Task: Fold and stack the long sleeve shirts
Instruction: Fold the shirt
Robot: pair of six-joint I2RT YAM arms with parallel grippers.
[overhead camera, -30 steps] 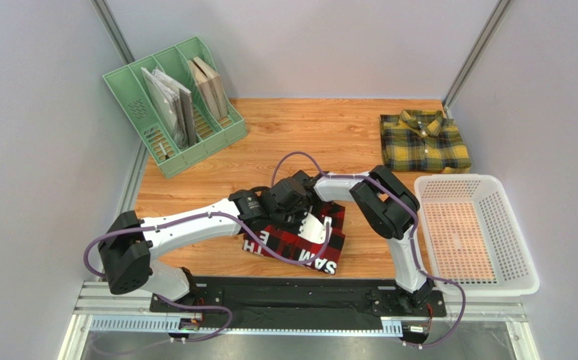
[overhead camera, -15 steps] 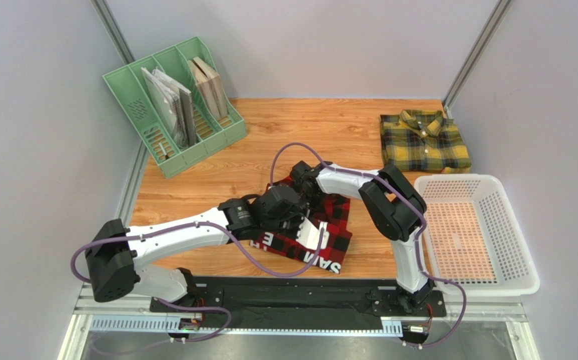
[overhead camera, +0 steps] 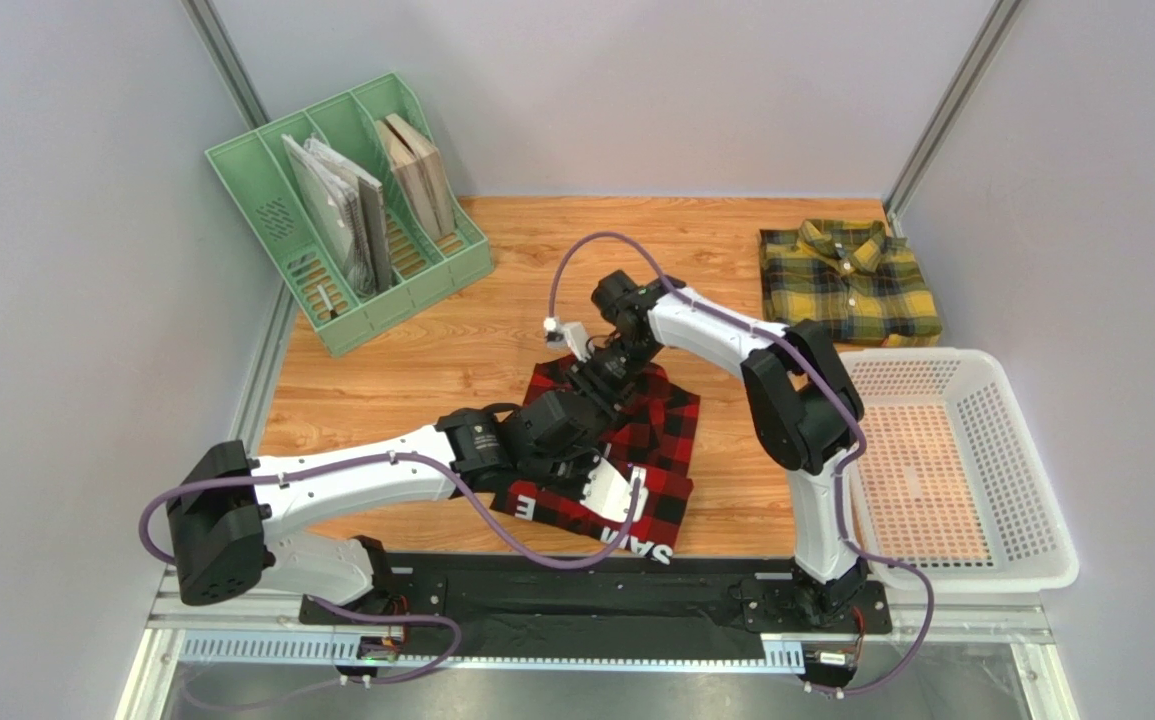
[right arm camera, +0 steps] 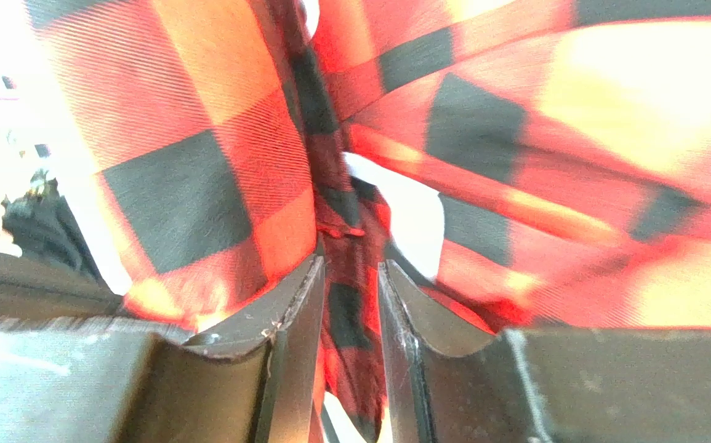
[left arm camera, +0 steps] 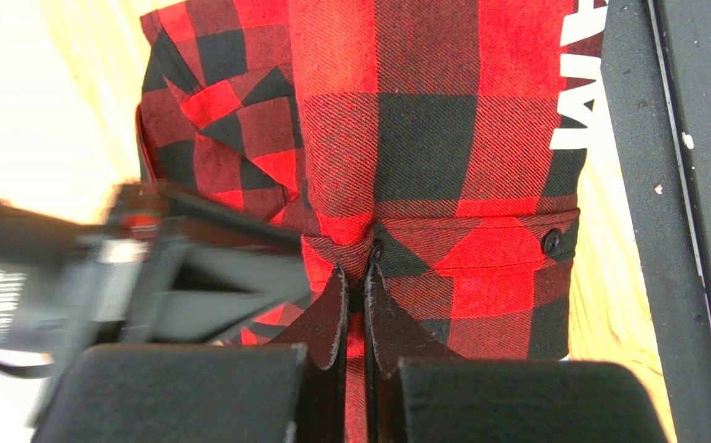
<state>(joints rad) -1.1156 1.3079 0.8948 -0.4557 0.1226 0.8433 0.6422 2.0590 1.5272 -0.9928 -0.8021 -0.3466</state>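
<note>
Folding is under way: on the wooden surface the red-and-black shirt lies bunched near centre, the yellow shirt folded far right. The left gripper has its jaws pinching red cloth. The right gripper straddles a fold, grip unclear. Next, I'd say, the cloth needs laying flat.

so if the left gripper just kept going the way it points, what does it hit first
More of the red-and-black plaid shirt: the left gripper is shut on a fold of it, and the cloth spreads straight ahead. Beyond that, probably the wooden table, though depth is unclear.
</note>
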